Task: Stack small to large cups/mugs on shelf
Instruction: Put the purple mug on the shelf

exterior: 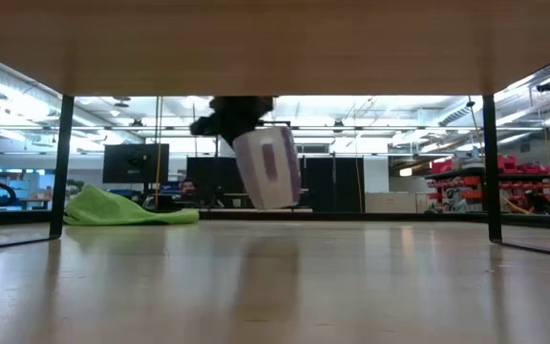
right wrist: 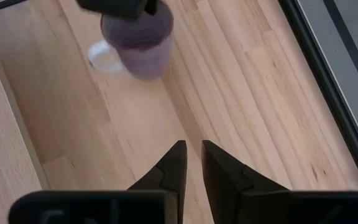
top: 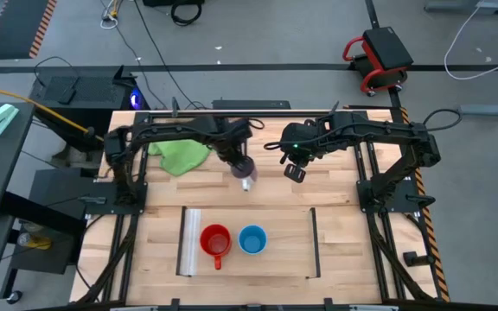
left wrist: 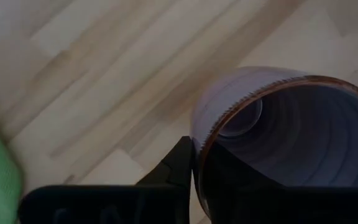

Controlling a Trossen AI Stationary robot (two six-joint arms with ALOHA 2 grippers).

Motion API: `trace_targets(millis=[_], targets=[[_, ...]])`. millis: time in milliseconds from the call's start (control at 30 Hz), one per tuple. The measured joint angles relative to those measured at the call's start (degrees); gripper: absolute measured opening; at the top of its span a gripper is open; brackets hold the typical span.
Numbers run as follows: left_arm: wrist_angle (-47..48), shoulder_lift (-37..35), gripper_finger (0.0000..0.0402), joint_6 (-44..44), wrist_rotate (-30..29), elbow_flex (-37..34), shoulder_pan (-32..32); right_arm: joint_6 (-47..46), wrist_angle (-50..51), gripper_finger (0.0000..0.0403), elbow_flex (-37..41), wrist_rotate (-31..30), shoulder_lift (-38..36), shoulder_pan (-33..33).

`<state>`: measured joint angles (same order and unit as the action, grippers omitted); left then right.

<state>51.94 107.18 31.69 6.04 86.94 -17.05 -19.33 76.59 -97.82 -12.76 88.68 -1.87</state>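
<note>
Slatted light-wood table [top: 335, 186] on a dark frame; grey floor with cables around it, a red cart [top: 379, 59] at 1 o'clock. Low view looks under the shelf [exterior: 275, 43] into a lit workshop.

Left to right: green cloth [top: 178, 155] at 10 o'clock. Left gripper [top: 239, 162] near centre, fingers clamped on the rim of the purple mug [top: 246, 175], held tilted, clear of the table. Right gripper [top: 296, 172] just beside it at 1 o'clock, fingers nearly together, nothing between them.

Red mug [top: 216, 241] and blue mug [top: 252, 239] stand side by side on the shelf at 6 o'clock.

Left fingertips hidden by the mug.
</note>
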Motion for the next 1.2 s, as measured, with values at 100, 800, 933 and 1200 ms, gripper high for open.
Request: trace_targets(millis=[100,800,933,1200], targets=[[4.8,4.7,0.0022,-3.3,0.1,6.3,1.1,-0.1,0.6,0.0055,0.0,0.0,0.0,0.0],[14.2,21.1,0.0038,-9.5,-2.4,33.8,2.6,-14.0,0.8,0.0055,17.2,-1.7,-17.1,0.5],[13.0,21.3,0.0036,-9.7,-2.5,33.9,2.6,-19.9,-1.8,0.0055,22.9,-1.7,-23.3,0.5],[11.1,21.3,0.0030,-9.5,-2.5,33.9,2.6,-21.1,-3.6,0.0040,26.8,-1.8,-23.6,0.5]])
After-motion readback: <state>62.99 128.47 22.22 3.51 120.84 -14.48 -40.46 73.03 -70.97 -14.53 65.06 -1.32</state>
